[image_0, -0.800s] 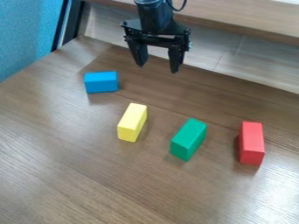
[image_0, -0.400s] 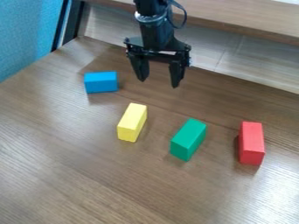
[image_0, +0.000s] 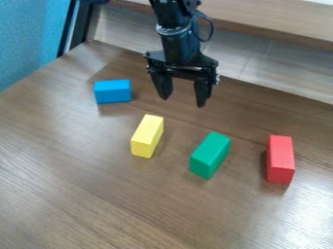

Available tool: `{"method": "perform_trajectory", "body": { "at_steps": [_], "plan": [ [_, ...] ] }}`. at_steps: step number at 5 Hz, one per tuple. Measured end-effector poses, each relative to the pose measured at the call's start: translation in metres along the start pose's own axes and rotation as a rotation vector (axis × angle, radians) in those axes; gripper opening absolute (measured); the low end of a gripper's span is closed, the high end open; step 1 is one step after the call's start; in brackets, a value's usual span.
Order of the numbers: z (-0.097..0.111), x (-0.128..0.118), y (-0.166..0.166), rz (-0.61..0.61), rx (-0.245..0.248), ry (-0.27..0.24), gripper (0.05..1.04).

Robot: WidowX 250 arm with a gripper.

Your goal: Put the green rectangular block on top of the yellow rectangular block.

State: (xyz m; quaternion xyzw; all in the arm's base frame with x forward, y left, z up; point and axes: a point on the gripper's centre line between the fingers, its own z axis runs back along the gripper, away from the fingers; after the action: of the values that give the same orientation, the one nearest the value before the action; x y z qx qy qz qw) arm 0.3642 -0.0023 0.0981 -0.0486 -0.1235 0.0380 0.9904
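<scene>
End effector (image_0: 183,102), fingers spread wide, nothing held between them; hangs above the surface (image_0: 98,194), on the far-edge side of the yellow rectangular block (image_0: 147,136) and green rectangular block (image_0: 209,153). Over the last frames it has come down from nearer the far edge, latest shift also slightly rightward in view, toward the green side. No block has stirred. Green one lies on its long side near the middle of the surface, slanting toward the far edge, apart from the yellow to its left and the red block (image_0: 280,158) to its right. Blue block (image_0: 112,91) sits closest to the far left corner. Reads as approach, task barely begun: grasp, lift and stacking all remain. Next move likely farther forward, fingers turned to straddle green's narrow width; yellow's slim top would punish a skewed release.
</scene>
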Motion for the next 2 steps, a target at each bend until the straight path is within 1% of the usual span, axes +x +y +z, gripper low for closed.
{"method": "perform_trajectory", "body": {
  "at_steps": [1,2],
  "plan": [
    [-0.010,-0.011,-0.016,-0.052,-0.039,0.018,1.001],
    [-0.014,-0.017,-0.028,-0.100,-0.050,0.030,1.001]
  ]
}}
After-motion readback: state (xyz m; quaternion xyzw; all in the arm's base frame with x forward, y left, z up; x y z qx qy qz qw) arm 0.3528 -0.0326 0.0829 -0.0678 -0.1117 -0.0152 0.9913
